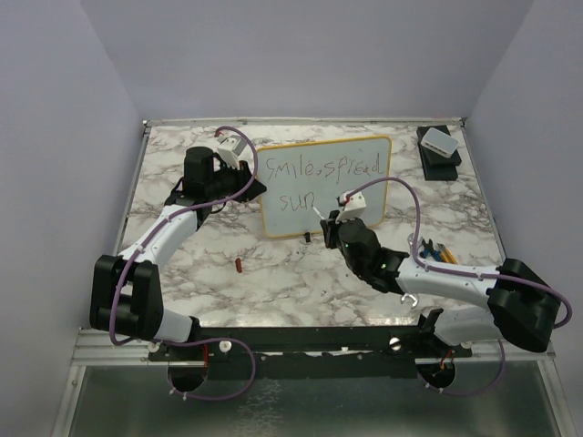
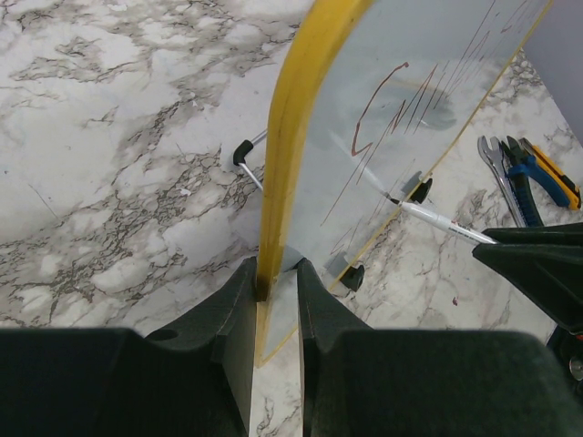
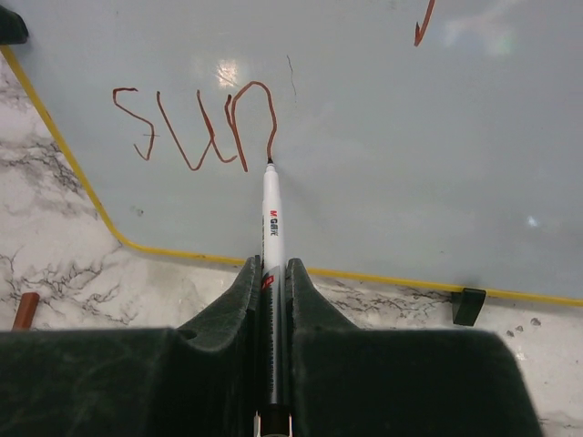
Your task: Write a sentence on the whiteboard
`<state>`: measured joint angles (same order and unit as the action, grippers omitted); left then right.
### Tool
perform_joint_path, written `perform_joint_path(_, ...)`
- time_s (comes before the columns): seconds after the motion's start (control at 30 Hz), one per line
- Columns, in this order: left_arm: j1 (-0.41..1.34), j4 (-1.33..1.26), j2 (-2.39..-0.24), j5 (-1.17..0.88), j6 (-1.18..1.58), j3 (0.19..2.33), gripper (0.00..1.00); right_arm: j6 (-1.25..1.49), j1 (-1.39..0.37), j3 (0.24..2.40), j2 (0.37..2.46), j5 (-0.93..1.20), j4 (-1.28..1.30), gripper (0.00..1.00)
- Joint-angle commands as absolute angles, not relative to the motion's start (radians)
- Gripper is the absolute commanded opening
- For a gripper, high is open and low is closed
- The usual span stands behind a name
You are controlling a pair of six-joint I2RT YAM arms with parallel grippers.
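Note:
The whiteboard [image 1: 355, 196] stands propped at the table's middle back, pale grey with a yellow rim [image 2: 290, 127]. The sentence [image 1: 319, 169] on it reads "smile, spread" on the top line and "sun" [image 3: 196, 127] below. My left gripper [image 2: 277, 273] is shut on the whiteboard's left rim, holding it upright. My right gripper [image 3: 271, 269] is shut on a white marker [image 3: 271, 214] whose tip touches the whiteboard [image 3: 392, 164] at the foot of the "n". In the left wrist view the marker [image 2: 442, 221] meets the whiteboard face from the right.
A small red marker cap [image 1: 239, 265] lies on the marble table in front of the whiteboard. Pliers and hand tools [image 1: 435, 252] lie at the right near my right arm. A white box on a black base [image 1: 438, 146] sits at the back right corner.

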<state>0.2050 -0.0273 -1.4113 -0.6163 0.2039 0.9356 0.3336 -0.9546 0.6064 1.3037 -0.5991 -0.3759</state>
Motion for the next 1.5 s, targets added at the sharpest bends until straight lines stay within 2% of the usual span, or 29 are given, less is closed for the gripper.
perform_joint_path(0.0,0.217,-0.002,-1.399,-0.604,0.204,0.938,0.09,0.361,-0.951,0.582,1.32,-0.603,-0.321,0.01)
perform_joint_path(0.4,0.217,-0.002,-1.402,-0.601,0.203,0.937,0.09,0.305,-0.951,0.572,1.145,-0.622,-0.336,0.01)
perform_joint_path(0.93,0.219,-0.002,-1.4,-0.601,0.203,0.936,0.09,0.225,-0.903,0.592,1.198,-0.667,-0.412,0.01)
perform_joint_path(1.47,0.219,-0.002,-1.402,-0.601,0.202,0.937,0.09,0.196,-0.891,0.627,1.271,-0.559,-0.449,0.01)
